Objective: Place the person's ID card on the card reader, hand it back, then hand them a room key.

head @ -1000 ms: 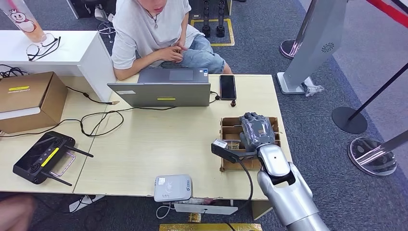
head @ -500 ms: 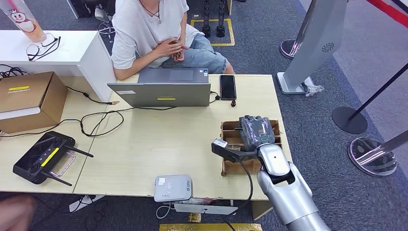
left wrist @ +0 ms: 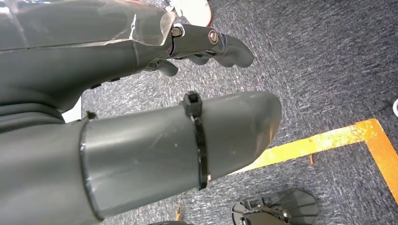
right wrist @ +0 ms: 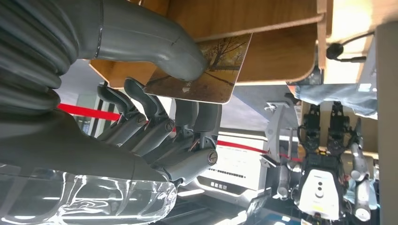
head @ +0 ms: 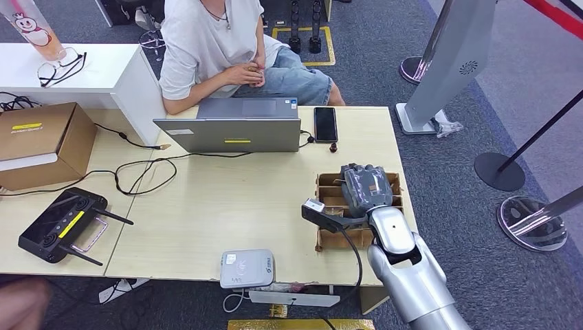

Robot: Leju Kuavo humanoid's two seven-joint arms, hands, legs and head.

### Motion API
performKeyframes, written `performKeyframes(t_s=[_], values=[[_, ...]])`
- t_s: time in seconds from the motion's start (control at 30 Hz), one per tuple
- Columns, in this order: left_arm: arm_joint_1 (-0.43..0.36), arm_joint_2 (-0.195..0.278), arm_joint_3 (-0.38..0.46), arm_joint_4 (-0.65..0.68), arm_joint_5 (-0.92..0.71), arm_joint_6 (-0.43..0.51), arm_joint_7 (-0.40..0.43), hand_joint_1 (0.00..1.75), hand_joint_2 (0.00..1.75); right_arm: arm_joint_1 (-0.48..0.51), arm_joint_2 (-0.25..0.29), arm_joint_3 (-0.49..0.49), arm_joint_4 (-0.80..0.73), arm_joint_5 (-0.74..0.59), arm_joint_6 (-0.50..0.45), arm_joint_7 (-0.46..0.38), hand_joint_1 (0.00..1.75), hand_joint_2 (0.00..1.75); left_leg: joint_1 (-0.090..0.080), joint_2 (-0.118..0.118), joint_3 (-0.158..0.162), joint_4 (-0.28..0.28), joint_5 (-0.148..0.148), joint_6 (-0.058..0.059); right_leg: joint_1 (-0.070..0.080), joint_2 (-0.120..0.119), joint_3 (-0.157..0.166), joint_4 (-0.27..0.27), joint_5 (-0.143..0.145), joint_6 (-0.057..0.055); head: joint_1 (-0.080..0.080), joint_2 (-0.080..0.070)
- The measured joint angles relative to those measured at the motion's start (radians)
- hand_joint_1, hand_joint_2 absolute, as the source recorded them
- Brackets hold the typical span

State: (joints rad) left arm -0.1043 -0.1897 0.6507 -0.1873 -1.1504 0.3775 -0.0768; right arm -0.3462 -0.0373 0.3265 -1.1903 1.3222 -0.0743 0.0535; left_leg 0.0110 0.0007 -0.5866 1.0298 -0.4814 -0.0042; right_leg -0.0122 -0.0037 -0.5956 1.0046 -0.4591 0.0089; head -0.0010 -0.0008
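Between the right hand's grey thumb and dark fingers (right wrist: pixel 155 124) sits a picture-printed room key card (right wrist: pixel 199 70), pinched by one end while its other end lies against a slot of the brown wooden card holder (head: pixel 330 185) at the pale wooden counter's (head: pixel 227 199) right end. To finish well, I judge the right hand (head: pixel 366 187) should draw the card straight out along its slot, keeping the pinch firm, before swinging toward the seated person in the white shirt (head: pixel 206 41). From overhead the hand's back hides the card; the wrist camera reveals the pinch. Hanging over grey carpet, the left hand (left wrist: pixel 141 89) holds nothing, fingers loosely apart.
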Motion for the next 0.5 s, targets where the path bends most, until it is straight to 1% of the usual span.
performKeyframes(t_s=[0.27,0.5], values=[[0.0,0.0,0.0,0.0,0.004,0.002,-0.008,0.0,0.0,0.01,0.003,0.0,-0.035,0.001,-0.058,-0.024,1.75,1.75,0.0,0.0,0.0,0.0,0.0,0.0,0.0,0.0,0.0,0.0,0.0,0.0,0.0,0.0],[0.0,0.0,0.0,0.0,0.007,0.004,-0.01,0.0,0.0,0.03,0.004,0.0,-0.103,0.01,-0.121,-0.046,1.75,1.75,0.0,0.0,0.0,0.0,0.0,0.0,0.0,0.0,0.0,0.0,0.0,0.0,0.0,0.0]])
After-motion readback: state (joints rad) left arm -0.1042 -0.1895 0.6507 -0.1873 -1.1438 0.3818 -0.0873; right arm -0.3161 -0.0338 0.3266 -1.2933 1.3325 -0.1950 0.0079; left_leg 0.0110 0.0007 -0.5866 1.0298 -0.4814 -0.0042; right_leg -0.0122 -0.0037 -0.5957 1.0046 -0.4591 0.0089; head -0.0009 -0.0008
